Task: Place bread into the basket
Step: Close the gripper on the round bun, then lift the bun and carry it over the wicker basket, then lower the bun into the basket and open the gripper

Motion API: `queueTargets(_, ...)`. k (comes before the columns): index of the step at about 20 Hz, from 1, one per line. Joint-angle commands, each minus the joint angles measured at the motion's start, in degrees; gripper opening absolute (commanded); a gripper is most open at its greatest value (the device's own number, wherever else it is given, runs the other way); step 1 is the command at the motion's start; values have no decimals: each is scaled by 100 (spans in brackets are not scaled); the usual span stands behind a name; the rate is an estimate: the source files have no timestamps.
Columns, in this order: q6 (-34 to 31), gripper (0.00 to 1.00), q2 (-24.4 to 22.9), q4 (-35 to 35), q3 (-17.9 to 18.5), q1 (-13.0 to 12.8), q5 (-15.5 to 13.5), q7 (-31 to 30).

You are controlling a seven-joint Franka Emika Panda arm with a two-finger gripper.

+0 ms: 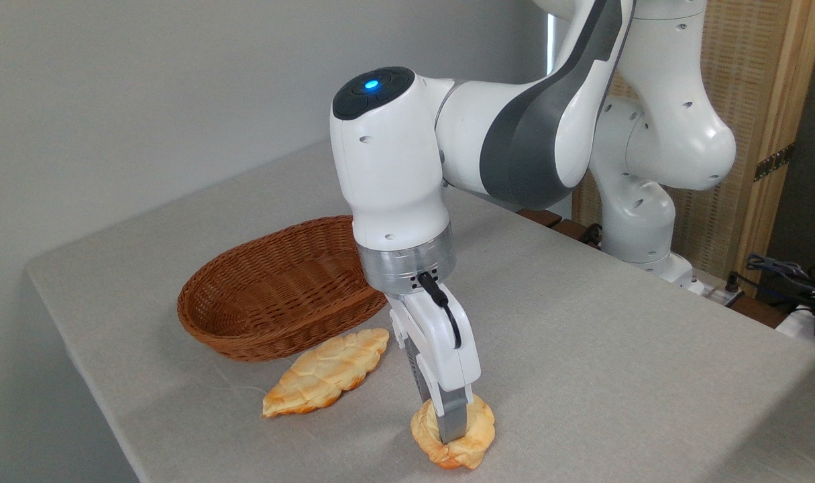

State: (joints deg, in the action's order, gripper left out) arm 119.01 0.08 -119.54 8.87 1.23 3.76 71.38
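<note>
Nearest to us, close to the front edge of the table [581, 335], we see the bread [471, 439], a small round golden-tan bun with a lumpy top and browner edges, sitting on the grey cloth. The gripper [453, 429] comes straight down onto it from above. One grey finger [453, 416] reaches down over the middle of the bun, with bread showing below its tip; the other finger is hidden behind the first and behind the bun, so we cannot tell whether the jaws have closed on the bread or merely straddle it. The bun shows on both sides of that visible finger, a little more of it to the right, and it rests on the table rather than hanging in the air.

A little further back and to the left lies a flat leaf-shaped loaf [327, 372], pale gold with toasted patches, pointing diagonally; it lies apart from the bun and the gripper. Its far end lies just beside the basket [273, 288], and we cannot tell whether they touch.

The basket is a shallow oval of reddish-brown wicker, behind the loaf and left of the gripper's white wrist. Beyond it, the arm [528, 134] bends back to the right towards its base at the table's far side.
</note>
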Motion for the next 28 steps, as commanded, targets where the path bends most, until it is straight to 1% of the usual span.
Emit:
queueTargets(1,114,35,-114,-166,36,-27,46,78)
queueTargets(6,105,35,-122,-140,36,-35,37,69)
queueTargets(10,61,35,-263,27,-43,-88,-24,43)
queueTargets(11,61,35,-272,106,-78,-97,-94,17)
queueTargets(13,-123,36,-272,369,-306,-97,-427,-158)
queueTargets(14,-263,37,-289,536,-350,-97,-577,-403)
queueTargets(16,-343,41,-307,686,-630,-97,-832,-1271)
queueTargets(18,-535,41,-386,870,-1017,-97,-851,-1870)
queueTargets(19,-676,46,-404,976,-1227,-97,-877,-2169)
queueTargets(20,-791,48,-412,1064,-1430,-97,-868,-2589)
queueTargets(21,-844,48,-413,1152,-1623,-97,-868,-2976)
queueTargets(23,-906,50,-421,1240,-1922,-97,-868,-3322)
queueTargets(24,-906,64,-430,1249,-2098,-97,-868,-3497)
queueTargets(25,-906,74,-421,1240,-2274,-97,-842,-3786)
queueTargets(26,-906,80,-404,1240,-2475,-97,-798,-4033)
queueTargets(27,-897,96,-369,1249,-2634,-97,-763,-4131)
queueTargets(28,-897,99,-334,1249,-2705,-97,-763,-4158)
